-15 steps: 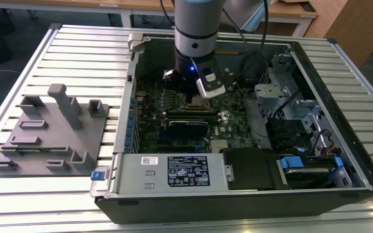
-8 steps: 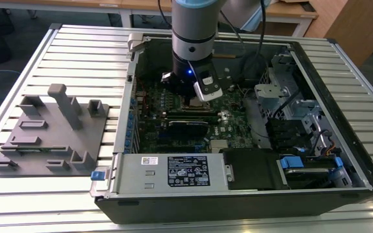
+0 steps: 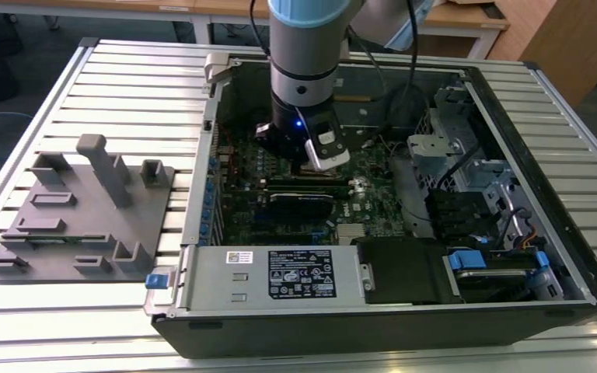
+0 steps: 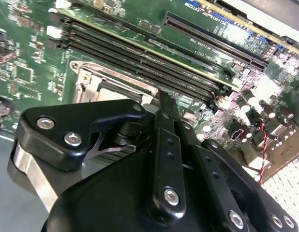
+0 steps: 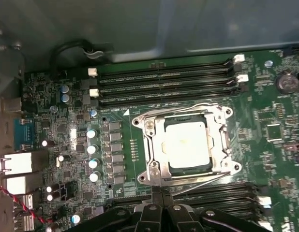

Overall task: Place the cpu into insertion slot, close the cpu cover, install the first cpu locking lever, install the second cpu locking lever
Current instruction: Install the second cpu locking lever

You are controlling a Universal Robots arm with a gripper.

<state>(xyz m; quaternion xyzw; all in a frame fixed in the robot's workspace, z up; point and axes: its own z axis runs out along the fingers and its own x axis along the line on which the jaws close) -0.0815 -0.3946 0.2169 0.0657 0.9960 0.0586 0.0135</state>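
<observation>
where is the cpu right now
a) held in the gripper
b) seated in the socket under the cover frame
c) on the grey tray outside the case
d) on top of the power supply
b: in the first wrist view the cpu lies in the socket, with the cover framing it.

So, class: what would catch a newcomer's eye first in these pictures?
The arm plunging into the open computer case mid-table in the exterior view. In the first wrist view, the pale cpu shines inside its metal cpu cover, between rows of black memory slots, just beyond the pincer.
</observation>
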